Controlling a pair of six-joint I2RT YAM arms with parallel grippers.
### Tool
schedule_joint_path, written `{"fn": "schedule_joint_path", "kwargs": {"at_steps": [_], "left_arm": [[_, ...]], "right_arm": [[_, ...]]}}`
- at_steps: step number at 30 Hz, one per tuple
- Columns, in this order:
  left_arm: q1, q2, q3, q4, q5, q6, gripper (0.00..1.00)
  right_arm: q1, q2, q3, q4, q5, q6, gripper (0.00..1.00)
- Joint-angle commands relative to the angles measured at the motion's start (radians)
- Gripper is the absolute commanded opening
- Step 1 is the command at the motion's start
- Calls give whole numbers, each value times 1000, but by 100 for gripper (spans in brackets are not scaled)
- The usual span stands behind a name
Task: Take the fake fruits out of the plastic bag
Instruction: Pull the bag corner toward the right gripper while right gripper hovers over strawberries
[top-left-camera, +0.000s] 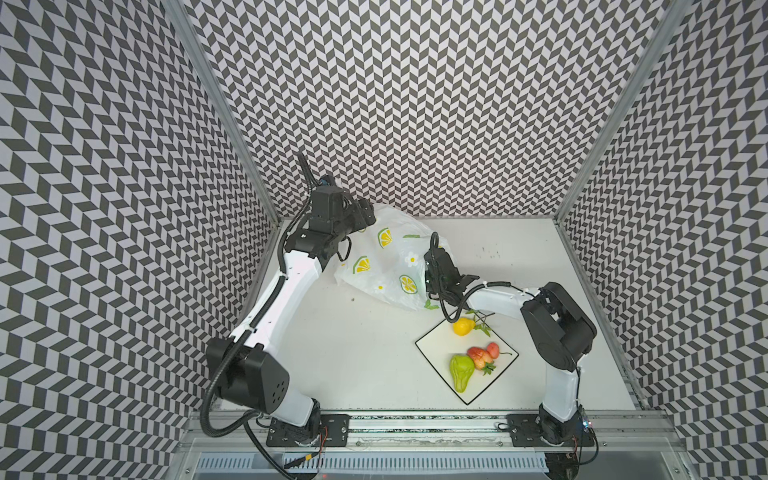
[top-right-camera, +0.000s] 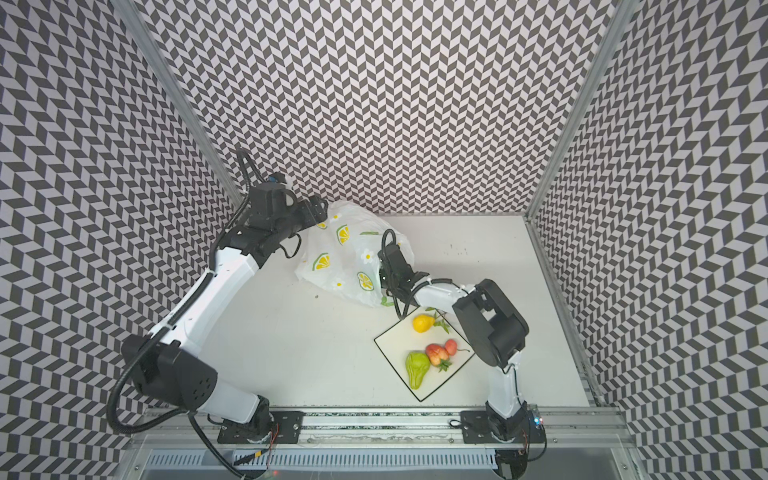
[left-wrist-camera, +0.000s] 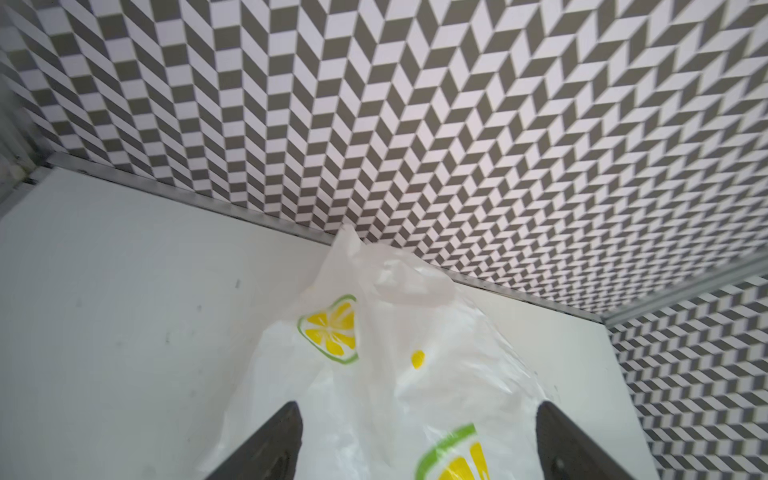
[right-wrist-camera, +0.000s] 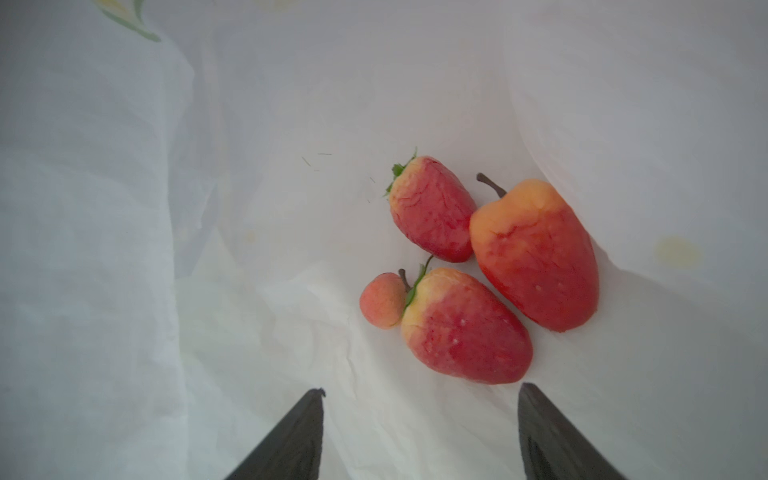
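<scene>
The plastic bag (top-left-camera: 386, 257) (top-right-camera: 345, 257) lies crumpled at the back of the table. My left gripper (left-wrist-camera: 417, 407) (top-left-camera: 369, 215) hangs open over the bag's (left-wrist-camera: 415, 374) upper end, with film below its spread jaws and nothing pinched. My right gripper (right-wrist-camera: 419, 390) is open inside the bag (right-wrist-camera: 208, 249); its fingertips are hidden in both top views. Just ahead of it lie fake fruits: two strawberries (right-wrist-camera: 465, 328) (right-wrist-camera: 432, 210), a red-yellow apple (right-wrist-camera: 536, 257) and a small cherry (right-wrist-camera: 382, 300). None is between the jaws.
A white square plate (top-left-camera: 436, 345) (top-right-camera: 395, 340) with a black rim sits at front right. It holds a yellow lemon (top-left-camera: 463, 326), a green pear (top-left-camera: 461, 372) and red fruits (top-left-camera: 480, 357). The right arm's elbow (top-left-camera: 557, 324) stands beside it. Patterned walls close in three sides.
</scene>
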Motion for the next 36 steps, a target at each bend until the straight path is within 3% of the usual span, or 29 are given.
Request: {"fn": "schedule_joint_path", "kwargs": {"at_steps": [1, 5, 10, 16, 20, 25, 28, 36], "left_arm": [[-85, -70, -69, -131, -47, -37, 83], [-193, -158, -160, -171, -15, -69, 80], [-264, -274, -295, -139, 59, -56, 81], [-336, -329, -345, -142, 54, -64, 87], [-395, -311, -354, -150, -13, -77, 88], [-401, -279, -389, -145, -49, -91, 88], [-406, -260, -389, -143, -57, -85, 84], [-408, -261, -433, -152, -66, -95, 63]], "right_arm": [[2, -43, 2, -49, -113, -84, 65], [5, -43, 2, -7, -245, -56, 55], [37, -9, 65, 20, -343, -3, 48], [93, 45, 130, -3, -254, 79, 51], [98, 73, 139, 20, -247, 154, 52], [108, 83, 165, 11, -242, 173, 52], [109, 91, 167, 12, -245, 188, 52], [108, 116, 188, 26, -269, 226, 51]]}}
